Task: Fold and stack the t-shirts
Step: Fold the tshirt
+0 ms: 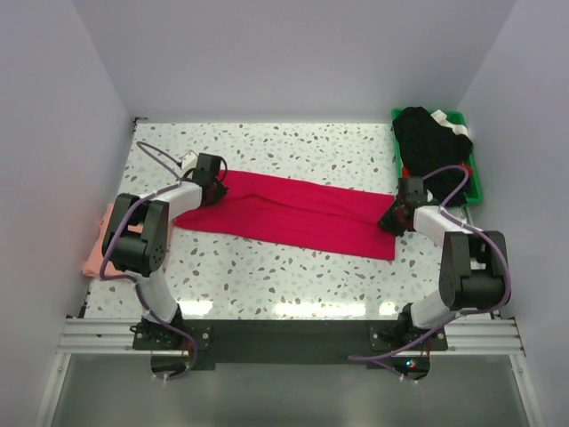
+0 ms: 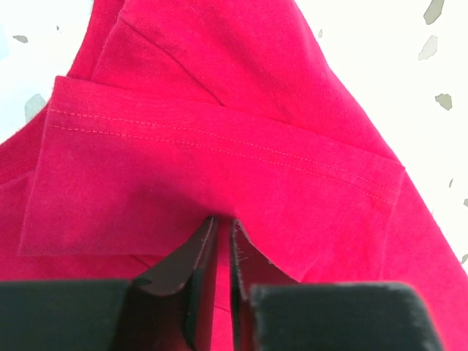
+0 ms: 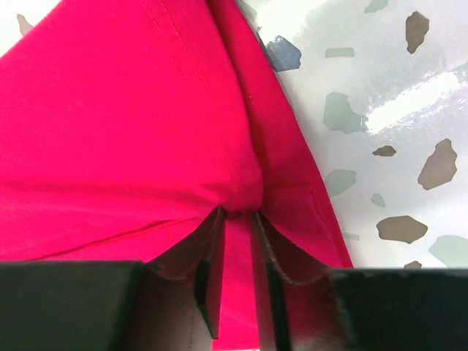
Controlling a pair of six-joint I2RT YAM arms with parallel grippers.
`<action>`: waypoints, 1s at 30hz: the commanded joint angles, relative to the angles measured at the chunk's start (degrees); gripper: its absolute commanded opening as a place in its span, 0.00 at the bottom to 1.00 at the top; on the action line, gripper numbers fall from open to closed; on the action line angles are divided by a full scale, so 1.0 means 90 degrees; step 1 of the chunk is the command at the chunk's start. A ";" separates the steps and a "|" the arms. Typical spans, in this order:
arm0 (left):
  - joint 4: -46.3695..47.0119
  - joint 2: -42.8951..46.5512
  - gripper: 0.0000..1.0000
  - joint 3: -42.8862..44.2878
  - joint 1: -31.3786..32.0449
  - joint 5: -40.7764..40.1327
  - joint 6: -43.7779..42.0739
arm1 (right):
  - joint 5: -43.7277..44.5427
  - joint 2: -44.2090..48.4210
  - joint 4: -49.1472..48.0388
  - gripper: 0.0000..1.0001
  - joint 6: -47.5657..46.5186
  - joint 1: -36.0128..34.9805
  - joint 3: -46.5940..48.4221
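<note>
Red shirt pinched at both ends

The red t-shirt (image 1: 293,213) lies stretched across the speckled counter (image 1: 293,276). The left tool (image 2: 223,227) is nipped narrow on its left end and the right tool (image 3: 238,216) likewise on its right (cloth bunches at both tips). The pink t-shirt (image 1: 96,245) lies at the counter's left edge.

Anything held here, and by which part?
Both pinch the red t-shirt: the left gripper at its left end by a hemmed flap, the right gripper at its right end near the edge.
</note>
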State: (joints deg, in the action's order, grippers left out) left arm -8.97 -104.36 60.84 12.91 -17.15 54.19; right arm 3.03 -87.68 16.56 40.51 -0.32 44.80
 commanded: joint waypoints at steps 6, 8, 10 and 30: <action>0.0196 0.0003 0.03 0.0066 0.0001 -0.0087 -0.0211 | 0.0259 0.0162 0.0064 0.10 -0.0019 0.0016 0.0442; 0.0138 0.0032 0.01 0.0086 -0.0008 -0.0087 -0.0230 | 0.0318 0.0211 0.0113 0.04 -0.0068 0.0025 0.0472; 0.0089 0.0120 0.02 0.0086 0.0001 -0.0087 -0.0231 | 0.0337 0.0230 0.0133 0.02 -0.0077 0.0025 0.0472; -0.0077 0.0277 0.57 -0.0364 0.0119 0.0235 0.0472 | 0.0357 0.0445 0.0221 0.00 -0.0146 0.0016 0.0511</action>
State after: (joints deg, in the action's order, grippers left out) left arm -9.89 -100.42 56.36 13.65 -15.22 56.62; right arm 3.99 -85.97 18.11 39.88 -0.32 47.27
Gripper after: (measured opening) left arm 0.571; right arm 0.008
